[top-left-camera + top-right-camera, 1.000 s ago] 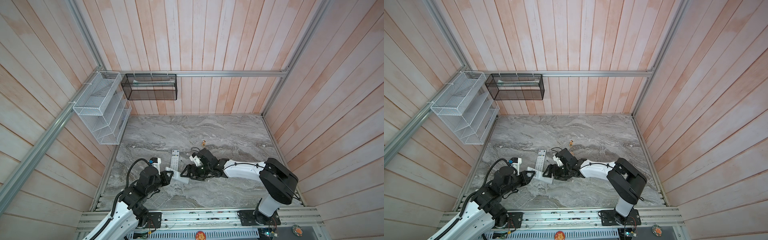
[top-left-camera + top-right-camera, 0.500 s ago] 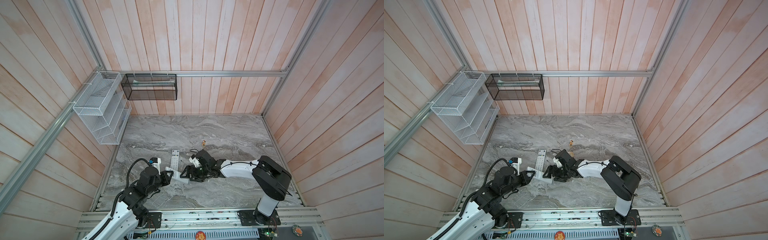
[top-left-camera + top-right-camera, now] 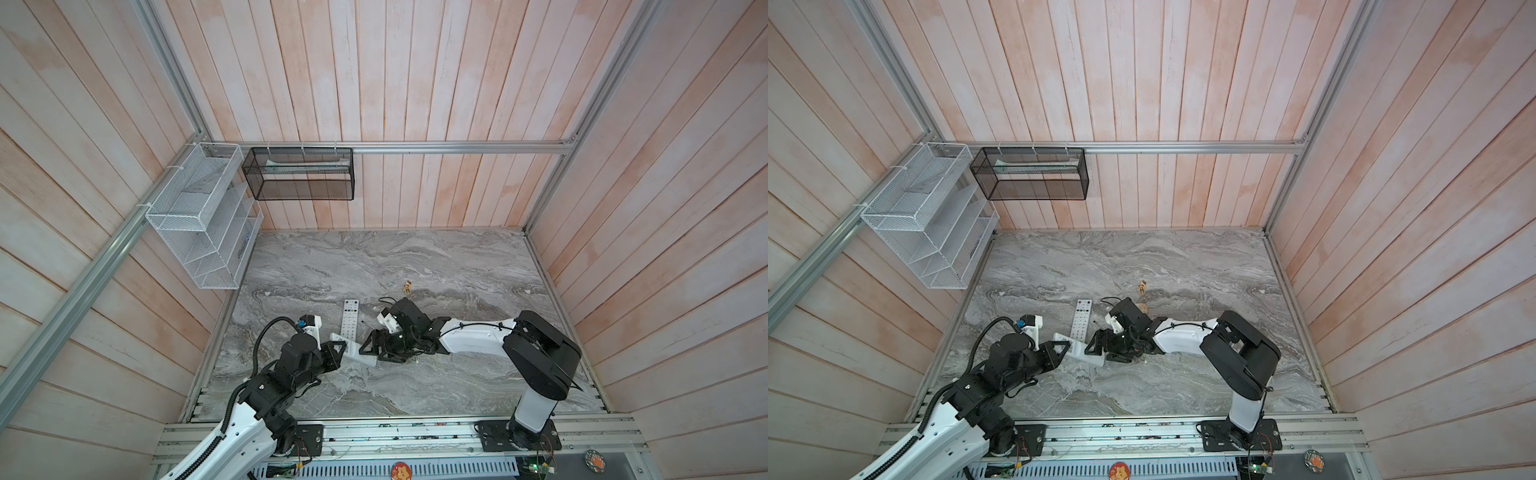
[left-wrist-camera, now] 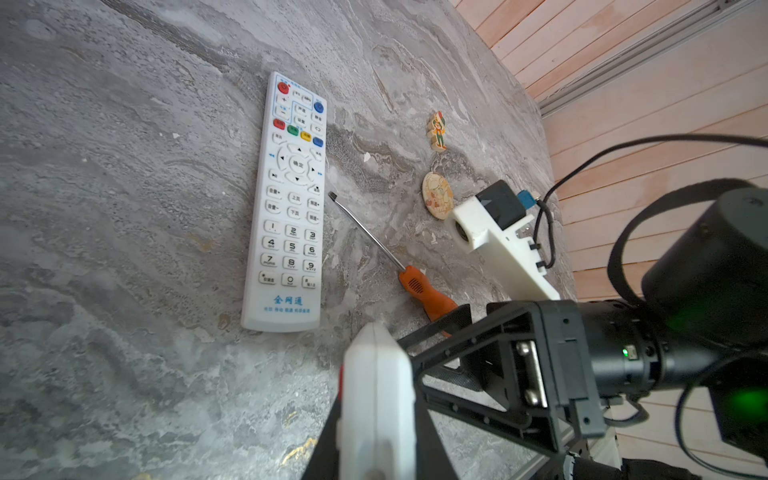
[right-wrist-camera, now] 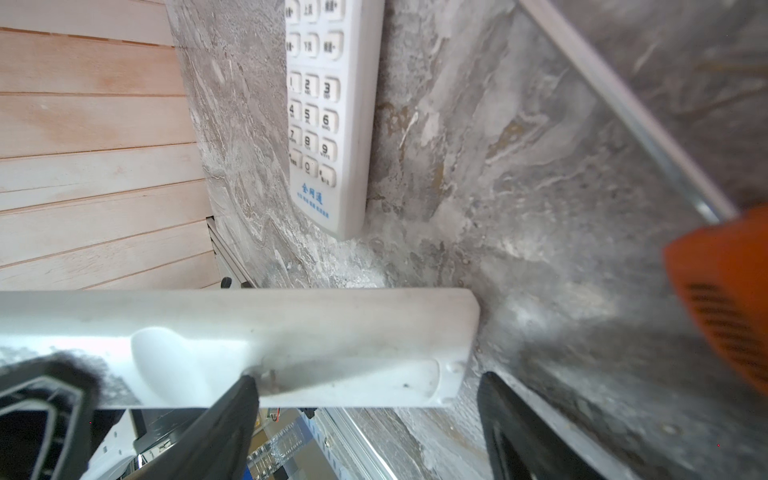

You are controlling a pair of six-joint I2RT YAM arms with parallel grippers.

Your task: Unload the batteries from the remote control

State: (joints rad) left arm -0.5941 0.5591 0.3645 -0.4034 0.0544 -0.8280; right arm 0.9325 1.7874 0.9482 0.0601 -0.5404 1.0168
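Since a second ago the right arm's elbow has swung a little leftward and its jaws have narrowed slightly. The left gripper (image 3: pixel 341 351) pinches one end of the held remote (image 3: pixel 359 356), keeping it just off the table (image 3: pixel 374 257), slanted from far left to near right. The right gripper (image 3: pixel 372 350) meets the remote's other end with its jaws spread wide. In the right wrist view one fingertip (image 5: pixel 245 386) touches the remote's back panel beside a thumb dent, while the other finger (image 5: pixel 498 399) stands clear beyond the remote's end.

No batteries show in any view; the held remote's back looks like one smooth white panel.

Just beyond the held remote, a second remote (image 3: pixel 349 318) lies keys up, pointing toward the far wall. Right of it lies the screwdriver (image 4: pixel 424 291), its orange handle near the right gripper and its tip beside that remote's keypad. A round wooden disc (image 4: pixel 437 200) and a small painted figure (image 4: pixel 437 131) lie farther off.

Both grippers work a little left of the table's middle, in its near half, well away from the left wall. Bare marble stretches far and right.
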